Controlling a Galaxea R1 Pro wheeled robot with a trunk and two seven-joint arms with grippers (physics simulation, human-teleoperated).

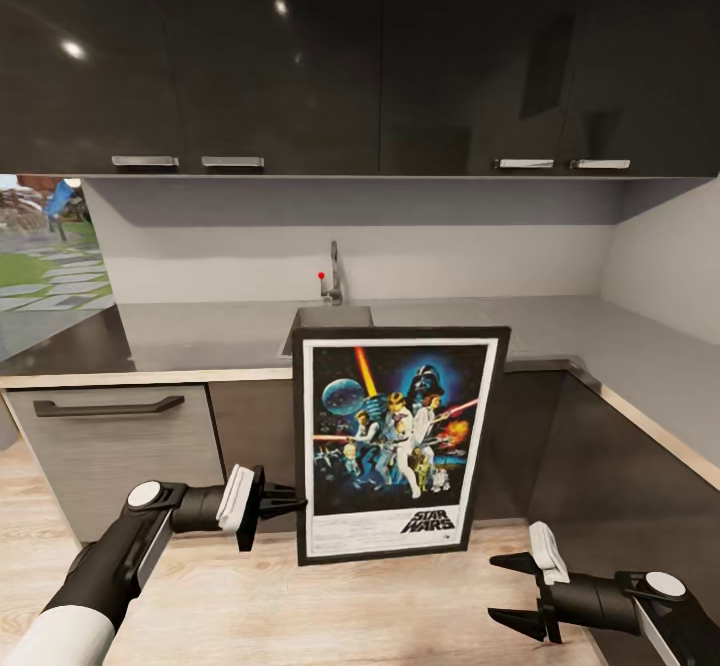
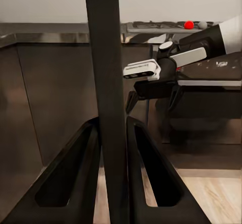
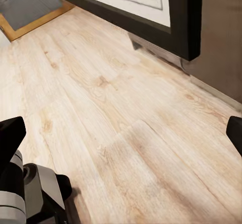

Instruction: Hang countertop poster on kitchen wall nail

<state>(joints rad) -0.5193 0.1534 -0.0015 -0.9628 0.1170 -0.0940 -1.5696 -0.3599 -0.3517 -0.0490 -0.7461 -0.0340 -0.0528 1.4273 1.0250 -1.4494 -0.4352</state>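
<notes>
- Setting: a kitchen with dark glossy upper cabinets (image 1: 270, 56) bearing steel handles (image 1: 145, 161), a pale grey backsplash (image 1: 360, 246), and a light wood plank floor (image 1: 330, 611).
- The kitchen countertop (image 1: 190, 331) is smooth and grey and runs along the back wall, then turns down the right side. Below it are dark cabinet fronts and a grey drawer (image 1: 115, 446) with a dark bar handle.
- Container: an inset sink (image 1: 330, 318) lies in the countertop behind the poster's top edge, with a chrome tap (image 1: 333, 274) at its back and a small red knob beside the tap. The inside of the basin is largely hidden, so what it holds cannot be told.
- The poster (image 1: 395, 441) is off the countertop, held upright in front of the lower cabinets. Its black frame, white border, dark artwork with figures and "STAR WARS" logo face the head camera. It tilts slightly, the top leaning to the right.
- The left gripper (image 1: 290, 501) meets the poster's left edge low down. In the left wrist view its two black fingers (image 2: 75, 178) are pinched on the frame edge, which rises between them as a dark vertical bar.
- The right gripper (image 1: 515, 594) hangs low at the right, apart from the poster, its fingers spread wide over the floor. In the right wrist view the poster's lower corner (image 3: 176, 27) shows above the planks.
</notes>
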